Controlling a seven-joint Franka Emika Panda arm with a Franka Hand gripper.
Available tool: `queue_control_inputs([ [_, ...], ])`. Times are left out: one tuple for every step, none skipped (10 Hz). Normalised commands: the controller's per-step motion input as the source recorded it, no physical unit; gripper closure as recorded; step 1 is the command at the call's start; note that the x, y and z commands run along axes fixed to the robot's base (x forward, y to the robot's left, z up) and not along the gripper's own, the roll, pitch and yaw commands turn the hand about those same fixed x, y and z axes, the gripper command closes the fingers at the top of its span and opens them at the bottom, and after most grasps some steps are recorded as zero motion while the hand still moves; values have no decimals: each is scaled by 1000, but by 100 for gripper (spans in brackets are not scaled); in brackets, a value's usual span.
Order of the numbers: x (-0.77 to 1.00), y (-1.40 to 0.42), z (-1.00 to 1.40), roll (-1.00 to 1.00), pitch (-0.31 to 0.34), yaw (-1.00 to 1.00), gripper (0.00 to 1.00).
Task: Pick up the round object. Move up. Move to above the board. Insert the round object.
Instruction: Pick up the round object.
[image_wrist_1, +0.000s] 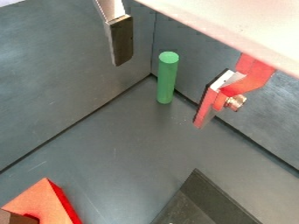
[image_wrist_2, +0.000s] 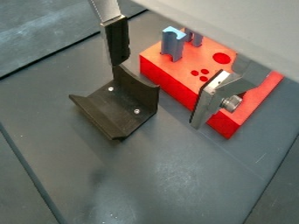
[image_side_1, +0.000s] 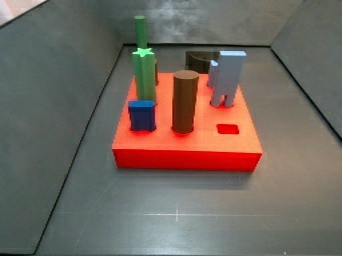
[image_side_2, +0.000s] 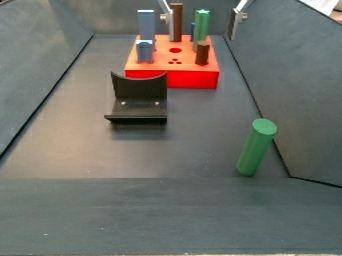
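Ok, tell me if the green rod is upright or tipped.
Upright: the round object stands on end on the floor by the wall, apart from the board. The open gripper hangs well away from it.

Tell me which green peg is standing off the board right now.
The round object, the plain green cylinder upright on the floor by the wall. The star-topped green peg sits in the board. The gripper hangs open well away from the cylinder.

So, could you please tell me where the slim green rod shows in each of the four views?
In a wrist view: the round object stands upright at the wall's foot, beyond the open gripper.
In a wrist view showing the board: not in it.
In a side view: far back, behind the star-topped peg.
In a side view: right foreground, by the wall.
Shared landmark: the board, in both side views.
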Motion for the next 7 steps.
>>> queue_control_inputs([
  [-40,560,-114,-284,-40,-66,0],
  [-731,889,-397,-11,-20,83,0],
  [-637,740,-640,56,-94,177,0],
  [-734,717,-846,81,-194,180,0],
  [-900,757,-889,50,-223,106,0],
  [-866,731,-894,53,-229,146,0],
  [-437,854,-351,-116,-124,251,0],
])
